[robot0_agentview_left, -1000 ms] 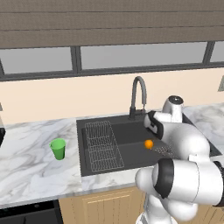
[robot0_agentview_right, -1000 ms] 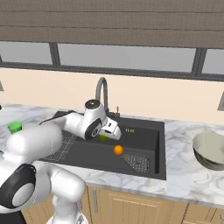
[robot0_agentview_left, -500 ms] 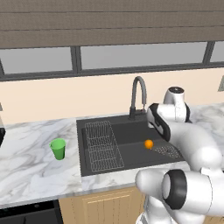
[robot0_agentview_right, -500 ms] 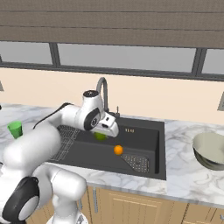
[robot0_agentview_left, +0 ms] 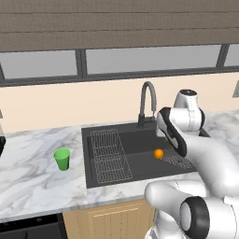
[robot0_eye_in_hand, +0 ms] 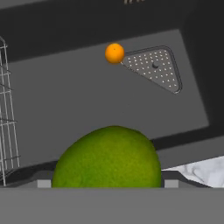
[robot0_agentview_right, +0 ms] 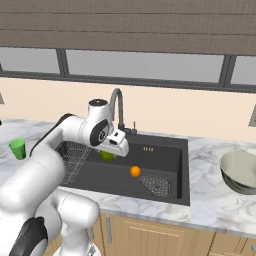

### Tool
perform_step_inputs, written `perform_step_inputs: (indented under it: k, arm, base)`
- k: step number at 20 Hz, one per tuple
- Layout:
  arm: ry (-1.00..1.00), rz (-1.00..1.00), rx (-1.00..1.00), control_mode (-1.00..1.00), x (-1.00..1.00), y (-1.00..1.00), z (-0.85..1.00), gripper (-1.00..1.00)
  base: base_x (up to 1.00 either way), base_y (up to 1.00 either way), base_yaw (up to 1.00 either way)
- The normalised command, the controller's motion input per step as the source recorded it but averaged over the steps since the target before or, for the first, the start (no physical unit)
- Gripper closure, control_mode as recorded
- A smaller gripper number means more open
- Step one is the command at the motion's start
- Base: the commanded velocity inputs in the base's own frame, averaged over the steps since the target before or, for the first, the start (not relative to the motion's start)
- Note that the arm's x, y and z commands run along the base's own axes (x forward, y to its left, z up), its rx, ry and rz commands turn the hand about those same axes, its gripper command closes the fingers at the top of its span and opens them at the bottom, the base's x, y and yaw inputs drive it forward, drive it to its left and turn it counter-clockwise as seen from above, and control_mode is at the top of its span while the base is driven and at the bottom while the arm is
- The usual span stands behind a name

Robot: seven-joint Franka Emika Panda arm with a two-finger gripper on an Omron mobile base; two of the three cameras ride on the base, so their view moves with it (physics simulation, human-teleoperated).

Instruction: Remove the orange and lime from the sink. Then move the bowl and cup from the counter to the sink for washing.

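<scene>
Arm has swung toward the sink's [robot0_agentview_right: 180, 172] dish-rack side w/ the lime [robot0_eye_in_hand: 107, 157] clamped in the claw [robot0_agentview_right: 113, 148], orange [robot0_agentview_right: 135, 171] left on basin floor by drain, so lime's not out yet; orange, bowl [robot0_agentview_right: 241, 172], cup [robot0_agentview_left: 61, 158] still to do.

Cream wall [robot0_agentview_left: 70, 100] under a wide window [robot0_agentview_left: 140, 58]; light wood cabinets [robot0_agentview_right: 150, 235] below.
</scene>
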Motion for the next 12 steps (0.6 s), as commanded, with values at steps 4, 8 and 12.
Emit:
perform_step_inputs:
  k: [4, 8, 12]
  arm:
    - [0.00, 0.02, 0.00, -1.00, -0.27, 0.22, 0.09, 1.00]
    - [0.00, 0.03, 0.00, -1.00, -0.25, 0.24, 0.13, 1.00]
    - [0.00, 0.07, 0.00, -1.00, -0.21, 0.29, 0.09, 1.00]
  base:
    - [0.00, 0.00, 0.00]
    - [0.00, 0.00, 0.00]
    - [0.00, 0.00, 0.00]
